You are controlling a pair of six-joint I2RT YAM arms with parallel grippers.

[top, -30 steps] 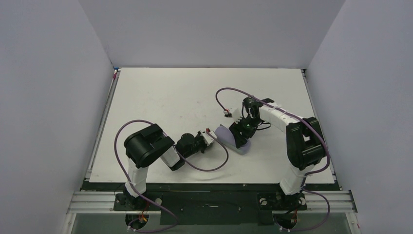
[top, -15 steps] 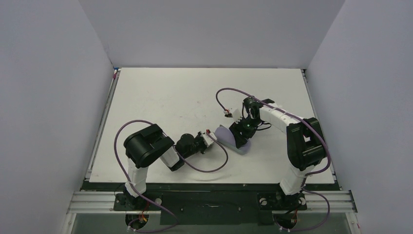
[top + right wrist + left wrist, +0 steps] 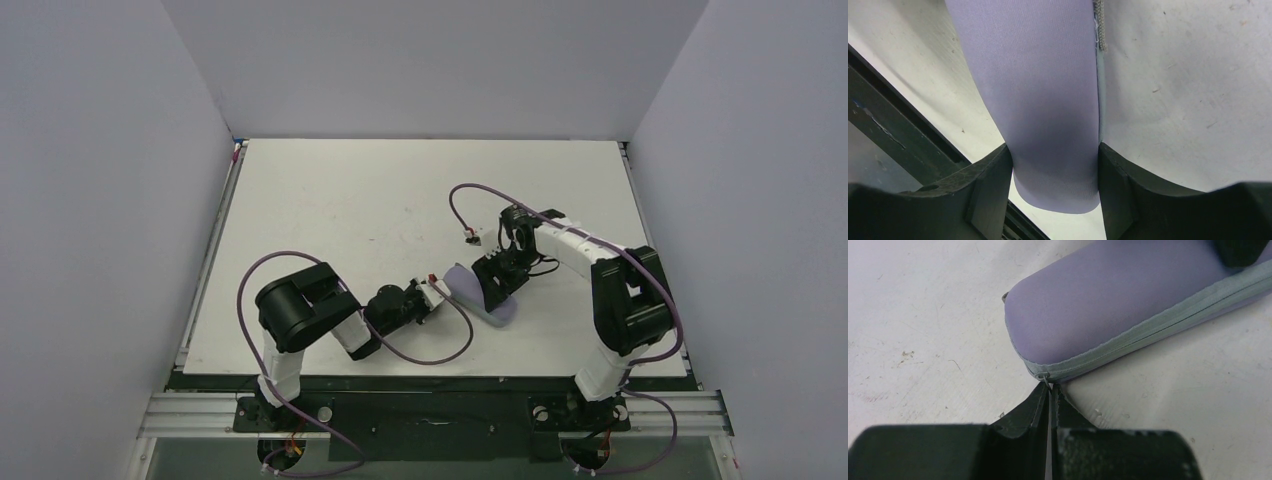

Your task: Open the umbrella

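Two grippers are placed at one flat, oval pouch of lilac fabric (image 3: 470, 292), which is laid on the white tabletop (image 3: 330, 200) a little right of the middle and closer to the near edge. The left gripper (image 3: 437, 293) is brought to the pouch's left end, low over the tabletop. In the left wrist view its jaws are seen fully closed, and the small metal zip pull (image 3: 1047, 380) at the rounded end of the pouch is pinched between them. The grey-green zip band (image 3: 1148, 335) is seen closed along the side. The right gripper (image 3: 498, 279) is set across the pouch near its right end. In the right wrist view the pouch is clamped between its two black fingers (image 3: 990, 190), which stand about half apart at its width. The umbrella is not seen in any view, so its place cannot be told.
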